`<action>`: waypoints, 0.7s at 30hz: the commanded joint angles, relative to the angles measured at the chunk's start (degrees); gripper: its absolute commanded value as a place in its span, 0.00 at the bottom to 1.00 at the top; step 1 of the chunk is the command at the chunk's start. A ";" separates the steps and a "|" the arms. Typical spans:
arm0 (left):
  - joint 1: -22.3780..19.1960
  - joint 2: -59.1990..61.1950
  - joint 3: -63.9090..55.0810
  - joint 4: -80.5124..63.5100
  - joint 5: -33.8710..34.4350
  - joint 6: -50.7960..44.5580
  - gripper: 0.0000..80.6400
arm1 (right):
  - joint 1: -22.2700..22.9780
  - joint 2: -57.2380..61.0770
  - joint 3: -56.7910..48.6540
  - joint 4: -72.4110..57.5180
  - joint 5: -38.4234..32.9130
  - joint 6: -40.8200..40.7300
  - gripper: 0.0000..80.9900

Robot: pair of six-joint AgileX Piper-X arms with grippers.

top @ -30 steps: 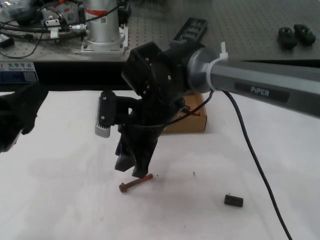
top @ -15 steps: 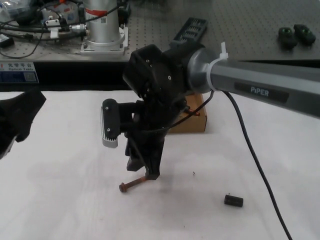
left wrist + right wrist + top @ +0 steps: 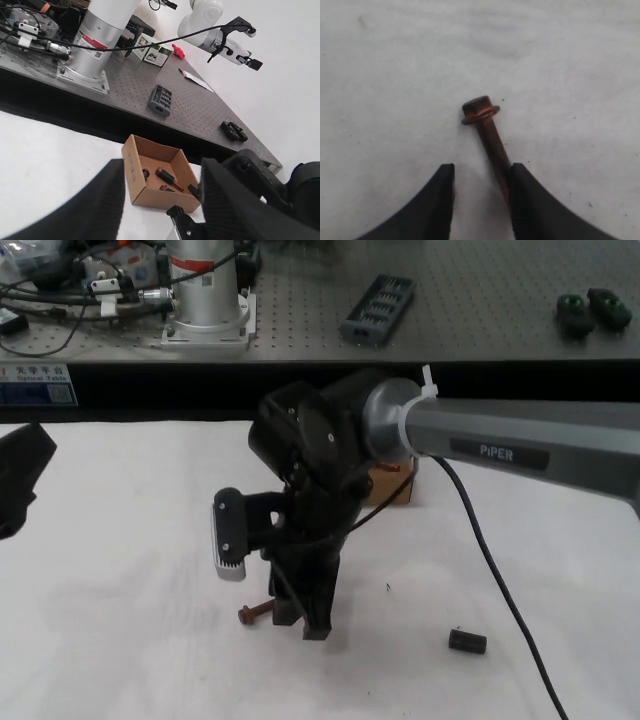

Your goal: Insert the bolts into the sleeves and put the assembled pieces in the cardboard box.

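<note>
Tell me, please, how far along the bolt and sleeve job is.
Done: a few pieces, seemingly assembled, lie in the cardboard box. In hand: the right gripper is down at the white cloth, open, with the bolt shank between its fingers, not yet clamped. Left: that bolt must go into the black sleeve lying loose on the cloth, then into the box.

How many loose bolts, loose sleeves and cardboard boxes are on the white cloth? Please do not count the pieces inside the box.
Loose bolt: 1
Loose sleeve: 1
Cardboard box: 1
Total: 3
</note>
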 commanded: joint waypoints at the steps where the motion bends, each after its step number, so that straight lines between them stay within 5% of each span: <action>1: 0.12 -1.80 -0.29 2.60 -0.52 0.60 0.43 | 0.23 0.10 0.91 -1.34 -0.76 0.72 0.34; 16: 0.12 -6.78 -0.29 5.10 -0.19 3.39 0.43 | 2.20 0.47 0.99 -1.52 -0.77 -0.63 0.34; 21: 0.12 -8.63 -0.29 5.10 -0.15 3.39 0.43 | 2.31 0.47 0.99 -0.29 -0.77 -0.65 0.23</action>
